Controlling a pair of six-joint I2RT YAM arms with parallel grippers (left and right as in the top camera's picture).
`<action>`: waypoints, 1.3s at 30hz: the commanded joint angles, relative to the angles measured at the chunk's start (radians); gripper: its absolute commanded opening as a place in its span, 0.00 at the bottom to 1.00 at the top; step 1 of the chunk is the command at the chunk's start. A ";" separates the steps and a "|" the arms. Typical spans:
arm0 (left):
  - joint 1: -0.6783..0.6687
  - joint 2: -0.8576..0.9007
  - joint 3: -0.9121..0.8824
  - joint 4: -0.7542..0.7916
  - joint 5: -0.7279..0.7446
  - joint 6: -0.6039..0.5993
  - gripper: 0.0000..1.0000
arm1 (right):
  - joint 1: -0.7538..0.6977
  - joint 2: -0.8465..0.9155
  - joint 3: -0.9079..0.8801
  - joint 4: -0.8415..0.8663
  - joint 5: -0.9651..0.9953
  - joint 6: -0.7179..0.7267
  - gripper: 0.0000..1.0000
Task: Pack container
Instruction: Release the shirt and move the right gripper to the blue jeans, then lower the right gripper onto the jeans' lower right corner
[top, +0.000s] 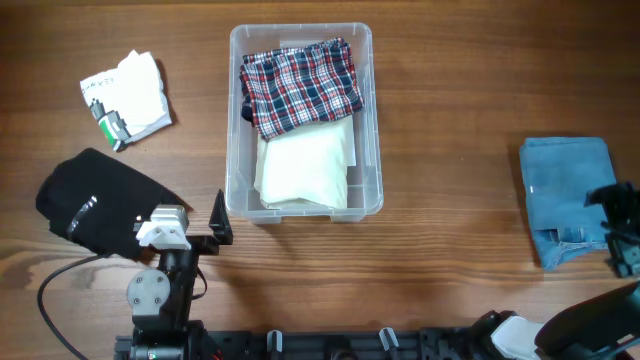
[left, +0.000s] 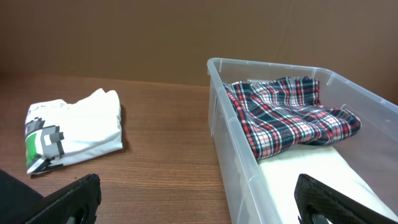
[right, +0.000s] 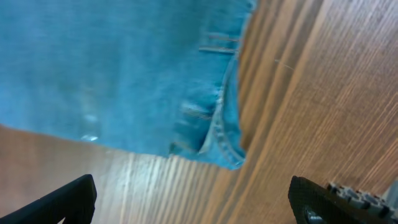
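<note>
Far left on the wooden table (top: 450, 150): a black cloth (top: 95, 200) folded flat, and behind it a folded white shirt (top: 128, 98) with a little picture on it. Both outside the box, not packed yet. Easy to pinch only the top layer there and pull the fold apart.

Next, the left gripper (top: 222, 222), just beside the near left corner of the box. Fingers wide apart, holding nothing. Very close to the plastic wall, so a quick swing could bump the box and push it sideways.

In the middle, the container (top: 234, 120), clear and see-through, standing flat on the table. Inside, a cream cloth (top: 305, 165) lying flat near the front, and a red, white and dark checked cloth (top: 300, 85) bunched up on top at the back. Already a bit of a hill in there. Might catch on the next thing dropped in, or spill over the rim. Hard to see a clear wall too, so easy to hit the edge on the way in.

Far right, blue jeans (top: 565, 195), folded, well apart from the box. Right above the near end, the right gripper (top: 618, 232), fingers spread wide, nothing between them. Long way to carry from there. With a grab at just one corner or seam, likely to unfold, hang down and drag across the table, or knock the rim.
</note>
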 joint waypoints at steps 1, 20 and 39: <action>0.003 0.000 -0.006 0.000 0.005 0.015 1.00 | -0.060 0.004 -0.040 0.041 -0.013 -0.042 1.00; 0.003 0.000 -0.006 0.000 0.005 0.015 1.00 | -0.097 0.085 -0.043 0.168 -0.079 -0.055 1.00; 0.003 0.000 -0.006 -0.001 0.005 0.015 1.00 | -0.097 0.307 -0.054 0.225 -0.087 -0.026 1.00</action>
